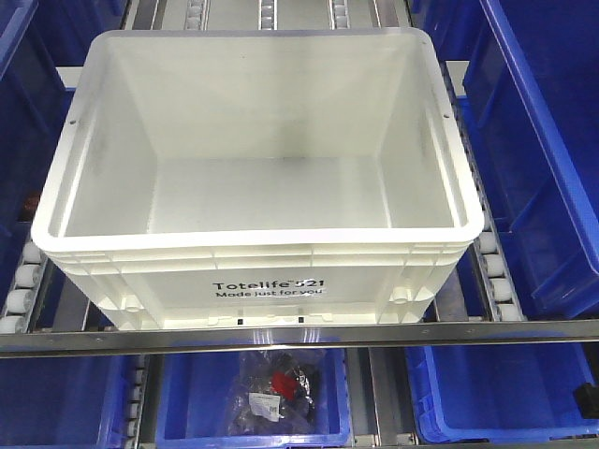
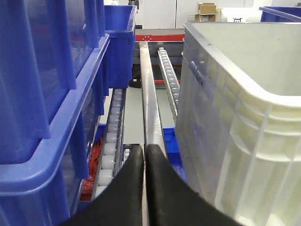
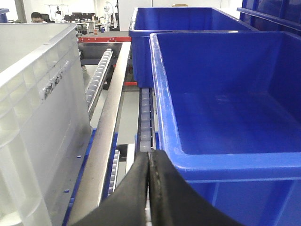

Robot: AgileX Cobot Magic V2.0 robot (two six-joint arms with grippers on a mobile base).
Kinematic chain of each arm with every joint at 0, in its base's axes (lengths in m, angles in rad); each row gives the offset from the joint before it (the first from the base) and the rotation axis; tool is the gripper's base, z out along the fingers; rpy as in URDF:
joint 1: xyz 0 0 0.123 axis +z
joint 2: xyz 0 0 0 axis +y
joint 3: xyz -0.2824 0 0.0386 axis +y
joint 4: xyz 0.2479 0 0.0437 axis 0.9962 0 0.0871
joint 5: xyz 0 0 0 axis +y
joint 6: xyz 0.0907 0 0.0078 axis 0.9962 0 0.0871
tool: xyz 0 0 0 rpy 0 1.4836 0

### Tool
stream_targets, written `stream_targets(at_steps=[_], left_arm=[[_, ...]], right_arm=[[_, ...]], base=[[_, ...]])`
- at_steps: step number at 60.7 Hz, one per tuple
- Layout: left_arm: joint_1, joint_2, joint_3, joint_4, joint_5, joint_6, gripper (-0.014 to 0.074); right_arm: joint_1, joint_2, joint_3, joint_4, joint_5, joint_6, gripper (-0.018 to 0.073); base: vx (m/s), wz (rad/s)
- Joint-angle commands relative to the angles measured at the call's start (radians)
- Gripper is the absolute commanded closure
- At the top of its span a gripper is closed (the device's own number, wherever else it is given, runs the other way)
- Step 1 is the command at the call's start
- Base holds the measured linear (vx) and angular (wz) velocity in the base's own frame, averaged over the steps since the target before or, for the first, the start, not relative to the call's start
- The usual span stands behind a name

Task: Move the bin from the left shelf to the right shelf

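Note:
The white bin (image 1: 257,271) sits empty on the roller shelf, its black "Totelife 521" print facing me. Its left wall (image 2: 221,113) fills the right side of the left wrist view; its right wall (image 3: 33,108) fills the left side of the right wrist view. My left gripper (image 2: 144,149) is shut with nothing in it, in the gap left of the bin, over a metal rail. The right gripper (image 3: 149,156) is shut and empty in the gap right of the bin, beside a blue bin's rim. Only part of the right gripper shows in the front view, at the lower right edge.
Blue bins (image 2: 42,94) stand stacked to the left and blue bins (image 3: 225,108) to the right. Roller tracks (image 1: 23,281) and a metal front rail (image 1: 299,335) carry the shelf. A lower blue bin (image 1: 262,398) holds bagged parts.

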Motion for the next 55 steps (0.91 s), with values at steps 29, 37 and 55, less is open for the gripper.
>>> stream_targets(at_steps=[29,37,55], left_arm=[[0.002,-0.010,-0.018,-0.003,-0.075,-0.009,0.0604],[0.002,-0.010,-0.018,-0.003,-0.075,-0.009,0.0604],[0.002,-0.010,-0.042,-0.002,-0.105,-0.009,0.0604]], right_arm=[[0.000,-0.008,0.015,-0.009,-0.073,-0.007,0.0566],[0.000,-0.008,0.015,-0.009,-0.073,-0.007,0.0566],[0.000,-0.008,0.002,-0.009,-0.133,-0.007,0.0566]], base=[[0.00,0.00],[0.00,0.00],[0.00,0.00]])
